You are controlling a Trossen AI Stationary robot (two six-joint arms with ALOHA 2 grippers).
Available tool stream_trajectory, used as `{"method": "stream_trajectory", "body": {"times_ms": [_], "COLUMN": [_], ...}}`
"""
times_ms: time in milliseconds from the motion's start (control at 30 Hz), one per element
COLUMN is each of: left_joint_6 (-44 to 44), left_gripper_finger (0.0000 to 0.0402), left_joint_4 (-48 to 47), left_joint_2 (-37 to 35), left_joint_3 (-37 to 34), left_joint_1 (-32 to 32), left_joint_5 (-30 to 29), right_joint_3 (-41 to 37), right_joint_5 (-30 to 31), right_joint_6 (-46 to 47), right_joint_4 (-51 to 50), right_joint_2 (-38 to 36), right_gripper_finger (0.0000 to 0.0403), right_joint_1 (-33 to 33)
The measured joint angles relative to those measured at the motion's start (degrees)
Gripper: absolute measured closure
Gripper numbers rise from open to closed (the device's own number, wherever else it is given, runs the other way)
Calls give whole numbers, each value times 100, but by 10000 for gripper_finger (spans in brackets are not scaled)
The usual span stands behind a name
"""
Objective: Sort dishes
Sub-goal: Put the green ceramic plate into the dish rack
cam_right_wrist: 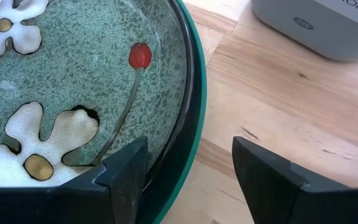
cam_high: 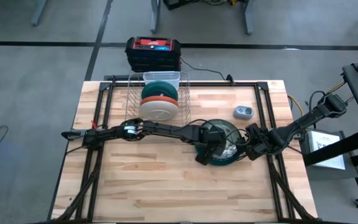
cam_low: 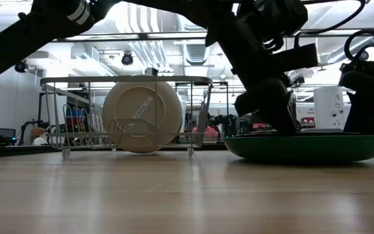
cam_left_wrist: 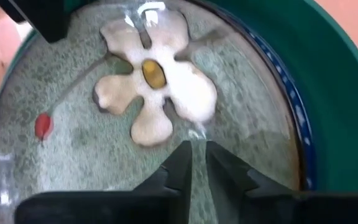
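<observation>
Left gripper [cam_left_wrist: 194, 165]: fingers nearly together, poised over the flowered plate [cam_left_wrist: 142, 112] directly beneath it, gripping nothing visible.
Right gripper [cam_right_wrist: 188, 168]: jaws wide, straddling the large green plate [cam_right_wrist: 194, 124] at its rim.
Technique: close squarely on the rim, lift level, avoiding the left arm.
Rack [cam_high: 157, 93]: far behind, holding sorted dishes.

Left pincer [cam_left_wrist: 197, 163] shut, right pincer [cam_right_wrist: 188, 163] agape

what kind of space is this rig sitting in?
Probably a robotics lab or workshop, not a kitchen. The wooden table stands on a bare grey floor among metal desk legs, and the low view shows exposed ceiling pipes with other workstations behind the dish rack.
</observation>
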Motion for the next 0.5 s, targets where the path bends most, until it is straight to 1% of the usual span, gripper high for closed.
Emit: {"method": "stream_trajectory", "body": {"times_ms": [100, 233, 367, 500], "left_joint_6": [17, -9, -56, -88], "left_gripper_finger": [394, 398, 401, 401], "left_joint_4": [-160, -380, -255, 199], "left_joint_2": [0, 0, -47, -79], "left_joint_3": [34, 3, -244, -541], "left_joint_1": [0, 16, 69, 98], "left_joint_5": [-4, -59, -158, -181], "right_joint_3": [0, 53, 129, 116], "right_joint_5": [12, 18, 35, 35], "right_joint_6": [13, 9, -20, 25], "right_joint_4": [7, 7, 14, 39], "right_joint_2": [-2, -37, -56, -57], "right_gripper_finger": [184, 185, 180, 176], "right_joint_1": [0, 0, 0, 0]}}
